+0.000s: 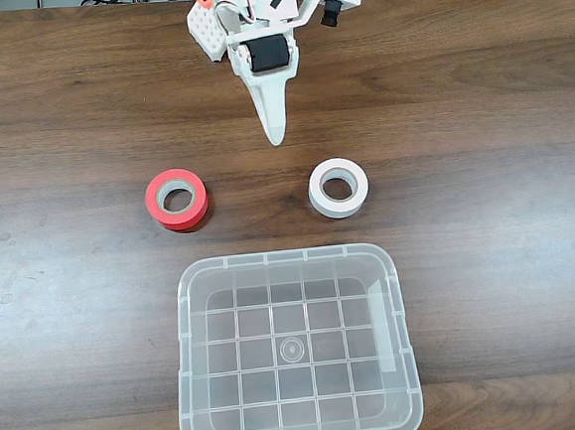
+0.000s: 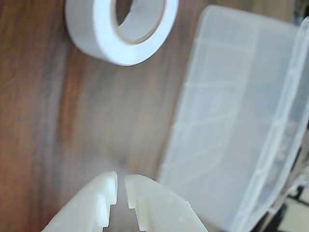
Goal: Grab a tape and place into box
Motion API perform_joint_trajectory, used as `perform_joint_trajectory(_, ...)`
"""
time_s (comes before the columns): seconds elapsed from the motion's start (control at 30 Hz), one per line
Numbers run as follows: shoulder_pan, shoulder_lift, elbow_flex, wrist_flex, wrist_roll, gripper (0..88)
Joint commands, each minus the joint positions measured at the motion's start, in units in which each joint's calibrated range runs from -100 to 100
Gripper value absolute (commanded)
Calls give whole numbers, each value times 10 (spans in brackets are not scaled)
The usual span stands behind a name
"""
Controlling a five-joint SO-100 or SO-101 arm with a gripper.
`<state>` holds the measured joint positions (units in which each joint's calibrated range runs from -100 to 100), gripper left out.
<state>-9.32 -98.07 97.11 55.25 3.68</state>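
Note:
The white tape (image 1: 338, 187) lies flat on the wooden table, just beyond the box's far right corner; the wrist view shows the tape (image 2: 104, 36) at its top edge. The clear box (image 1: 296, 352) with a grid bottom sits at the table's near edge, and its wall (image 2: 231, 121) runs down the right side of the wrist view. My white gripper (image 1: 277, 136) points down the fixed view from the top, tip well short of the tape and a little to its left. In the wrist view the gripper (image 2: 121, 186) has its fingertips nearly touching, with nothing between them.
A red-orange tape roll (image 1: 177, 199) with a grey core lies left of the white one, level with it. Bare wood separates the two rolls, and more bare wood lies on both sides of the box.

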Motion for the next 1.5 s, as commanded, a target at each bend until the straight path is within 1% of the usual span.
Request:
perform_joint_trajectory(0.0, -42, -2, -26, -28, 10, 13)
perform_joint_trajectory(0.13, -69, 4, -60, -12, 14, 13)
perform_joint_trajectory(0.27, -75, 67, -94, 1, 25, 13)
perform_joint_trajectory(0.4, -75, 192, -152, -8, 28, 13)
perform_joint_trajectory(0.63, -74, 447, -328, -8, 24, 13)
perform_joint_trajectory(0.87, -73, 657, -483, 1, 23, 13)
perform_joint_trajectory(1.07, -74, 803, -567, 1, 23, 13)
perform_joint_trajectory(1.3, -75, 901, -624, 1, 23, 15)
perform_joint_trajectory(1.37, -75, 916, -632, 1, 23, 31)
perform_joint_trajectory(1.47, -80, 921, -629, 3, 27, 112)
